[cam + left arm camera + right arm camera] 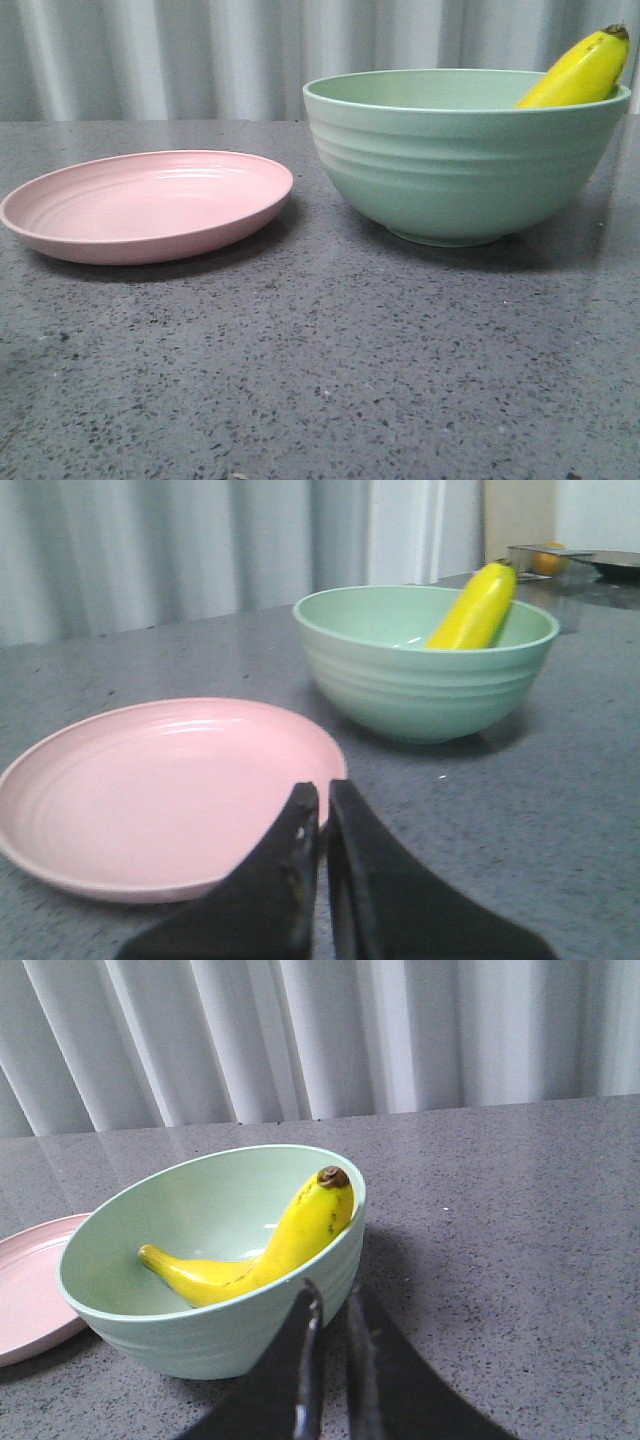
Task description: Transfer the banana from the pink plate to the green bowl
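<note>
We find the banana (262, 1248) already lying inside the green bowl (465, 160), its stem end down in the hollow and its dark tip propped on the rim and poking above it. The pink plate (150, 205) sits bare just beside the bowl on the speckled grey table (330, 370), so we judge the transfer itself done.

Should the banana need taking up again, we would expect it to be light, fairly stiff along its curve but soft enough to bruise under a hard pinch, with a glossy skin that may slip. We would grip it across the thick middle, where it rises along the bowl wall, rather than at the narrow stem or the tip. The bowl's deep wall would crowd any approach from the side.

The left gripper (322, 802) hangs over the near edge of the plate with its fingers pressed almost together and nothing between them. The right gripper (332, 1300) hovers just outside the bowl's rim, its fingers close with only a thin gap, likewise empty.

From the front view the bowl wall hides most of the banana; only the tip and thick upper body show. The far corner in the left wrist view holds a tray-like shape and something orange, too blurred for us to name. Neither arm appears in the front view.
</note>
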Action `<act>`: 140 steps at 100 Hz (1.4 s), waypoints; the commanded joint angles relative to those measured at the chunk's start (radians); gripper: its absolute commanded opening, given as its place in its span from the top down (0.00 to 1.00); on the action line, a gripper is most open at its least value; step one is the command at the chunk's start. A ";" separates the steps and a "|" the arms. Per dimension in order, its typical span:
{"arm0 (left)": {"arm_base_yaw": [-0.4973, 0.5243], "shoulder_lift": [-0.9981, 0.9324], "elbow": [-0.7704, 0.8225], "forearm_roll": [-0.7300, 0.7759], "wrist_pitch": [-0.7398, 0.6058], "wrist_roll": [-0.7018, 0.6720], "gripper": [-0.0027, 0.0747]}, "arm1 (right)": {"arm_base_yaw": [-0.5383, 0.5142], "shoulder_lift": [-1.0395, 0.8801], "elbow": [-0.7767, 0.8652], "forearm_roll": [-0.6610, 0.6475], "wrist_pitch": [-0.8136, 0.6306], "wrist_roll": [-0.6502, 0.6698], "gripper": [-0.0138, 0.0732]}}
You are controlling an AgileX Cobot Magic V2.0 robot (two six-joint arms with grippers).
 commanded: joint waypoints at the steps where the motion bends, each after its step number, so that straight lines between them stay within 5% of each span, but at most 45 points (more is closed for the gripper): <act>1: 0.063 -0.009 0.007 -0.004 -0.099 -0.009 0.99 | -0.005 0.008 -0.025 -0.005 -0.070 -0.012 0.88; 50: 0.553 -0.271 0.108 0.045 -0.008 -0.009 0.99 | -0.005 0.008 -0.025 -0.005 -0.070 -0.012 0.88; 71: 0.729 -0.455 0.108 0.045 0.228 -0.009 0.99 | -0.005 0.008 -0.025 -0.005 -0.070 -0.012 0.88; 92: 0.771 -0.477 0.108 0.045 0.475 -0.009 0.99 | -0.005 0.010 -0.025 -0.005 -0.070 -0.012 0.88; 140: 0.771 -0.477 0.106 0.039 0.470 -0.009 0.99 | -0.005 0.010 -0.025 -0.005 -0.070 -0.012 0.88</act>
